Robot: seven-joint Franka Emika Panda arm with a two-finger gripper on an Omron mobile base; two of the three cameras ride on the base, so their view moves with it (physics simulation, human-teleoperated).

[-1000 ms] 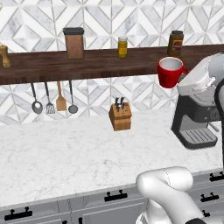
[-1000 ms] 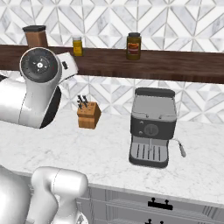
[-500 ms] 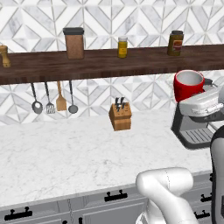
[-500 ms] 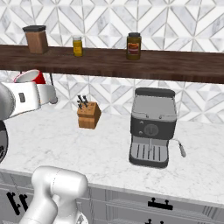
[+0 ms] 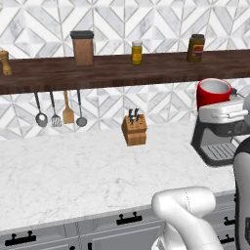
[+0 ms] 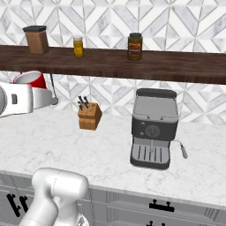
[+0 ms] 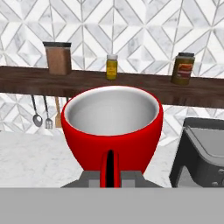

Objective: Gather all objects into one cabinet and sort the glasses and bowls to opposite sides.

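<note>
Your gripper [image 7: 111, 175] is closed tight on the handle of a red cup [image 7: 112, 127]. In the hand view the handle runs down between the two fingers, and the cup sits upright just beyond them, its white inside facing the camera.

In the left base view the same red cup [image 5: 214, 92] rides on top of the white hand [image 5: 222, 113], held in the air above the counter [image 5: 73, 171] and in front of the coffee machine [image 5: 219, 141]. Its rim comes level with the underside of the dark wooden shelf [image 5: 122, 71]. In the right base view the cup [image 6: 31, 79] shows at the left edge above the white hand, well apart from the coffee machine [image 6: 153, 128] as seen from that side.

Further out, the knife block [image 5: 134, 131] stands on the counter near the wall, between the hanging utensils [image 5: 58, 110] and the coffee machine. The utensils hang under the shelf against the tiled wall.

On the shelf you have a brown canister [image 5: 82, 48] with a dark lid, a small yellow jar [image 5: 136, 52] to its right, and a larger amber jar [image 5: 195, 48] further right. All three stand upright and apart from one another. A small wooden grinder [image 5: 5, 62] stands at the far left end.

Grey drawers with black handles [image 5: 129, 218] run below the counter edge.
</note>
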